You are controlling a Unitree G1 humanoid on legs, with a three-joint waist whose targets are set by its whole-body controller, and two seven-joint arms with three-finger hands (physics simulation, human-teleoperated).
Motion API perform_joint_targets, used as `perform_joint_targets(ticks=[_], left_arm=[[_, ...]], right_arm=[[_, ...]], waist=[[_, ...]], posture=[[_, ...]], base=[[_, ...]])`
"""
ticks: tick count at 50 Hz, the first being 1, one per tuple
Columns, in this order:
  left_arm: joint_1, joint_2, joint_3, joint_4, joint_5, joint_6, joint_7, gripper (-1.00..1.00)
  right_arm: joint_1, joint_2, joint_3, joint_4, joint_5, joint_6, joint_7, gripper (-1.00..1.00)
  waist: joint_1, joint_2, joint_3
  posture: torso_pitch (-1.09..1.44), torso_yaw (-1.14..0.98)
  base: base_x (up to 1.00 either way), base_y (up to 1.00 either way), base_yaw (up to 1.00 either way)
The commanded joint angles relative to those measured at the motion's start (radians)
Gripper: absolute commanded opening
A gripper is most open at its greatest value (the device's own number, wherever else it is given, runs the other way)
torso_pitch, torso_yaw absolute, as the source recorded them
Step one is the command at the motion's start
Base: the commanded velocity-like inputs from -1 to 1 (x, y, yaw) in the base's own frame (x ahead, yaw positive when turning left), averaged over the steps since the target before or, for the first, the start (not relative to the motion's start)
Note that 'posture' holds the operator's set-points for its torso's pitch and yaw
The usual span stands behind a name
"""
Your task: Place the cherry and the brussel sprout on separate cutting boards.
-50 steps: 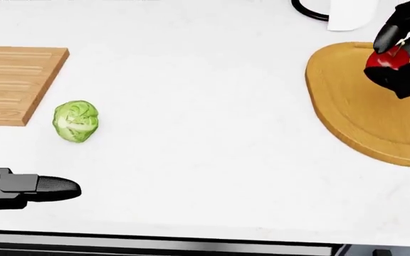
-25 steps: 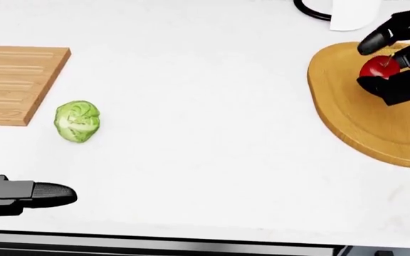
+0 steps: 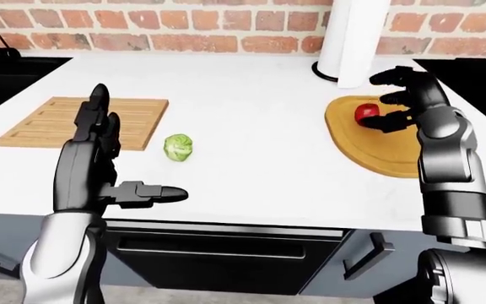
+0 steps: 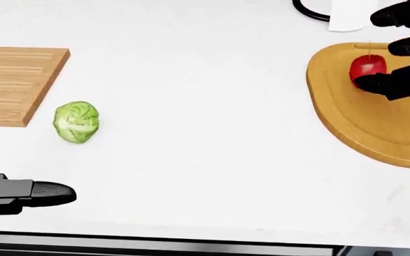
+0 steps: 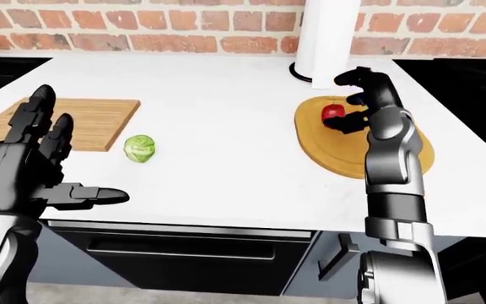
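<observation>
Cherry (image 4: 367, 68), one, lies on the round cutting board (image 4: 362, 122) at your right; your right hand (image 3: 405, 101) hovers over it, fingers spread, not gripping. Brussel sprout (image 4: 76, 121), one, sits on the white counter (image 4: 205, 106) just beside the rectangular cutting board (image 3: 82, 120). Your left hand (image 3: 99, 161) is raised, fingers apart, holding nothing.

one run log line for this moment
cherry on round cutting board | right hand open beside it | brussel sprout on counter | left hand open
</observation>
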Motion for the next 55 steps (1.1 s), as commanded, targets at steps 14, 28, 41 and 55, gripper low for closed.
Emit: perform_joint_targets(ticks=[14,28,41,55], left_arm=[[-0.015,0.006,-0.007,-0.011,0.009,-0.043,0.004,1.0],[-0.029,0.0,-0.037,0.018,0.033,-0.049,-0.006,1.0],[-0.085,0.018,-0.069,0.052,0.062,-0.012,-0.032,1.0],[-0.192,0.102,-0.115,0.091,0.162,0.128,-0.173,1.0]], right_arm=[[-0.015,-0.018,-0.03,-0.219,0.015,0.079,0.045,1.0],[-0.021,0.028,-0.051,-0.702,0.122,0.452,0.168,1.0],[0.012,0.032,-0.062,-1.079,0.229,0.759,0.16,1.0],[0.142,0.123,-0.059,-1.305,0.311,0.872,0.099,1.0]], waist=[[0.003,-0.003,-0.022],[0.004,-0.004,-0.017],[0.006,-0.002,-0.011],[0.004,0.002,-0.009]], posture=[[0.0,0.0],[0.0,0.0],[0.0,0.0],[0.0,0.0]], base=[[0.0,0.0,0.0],[0.0,0.0,0.0],[0.0,0.0,0.0],[0.0,0.0,0.0]])
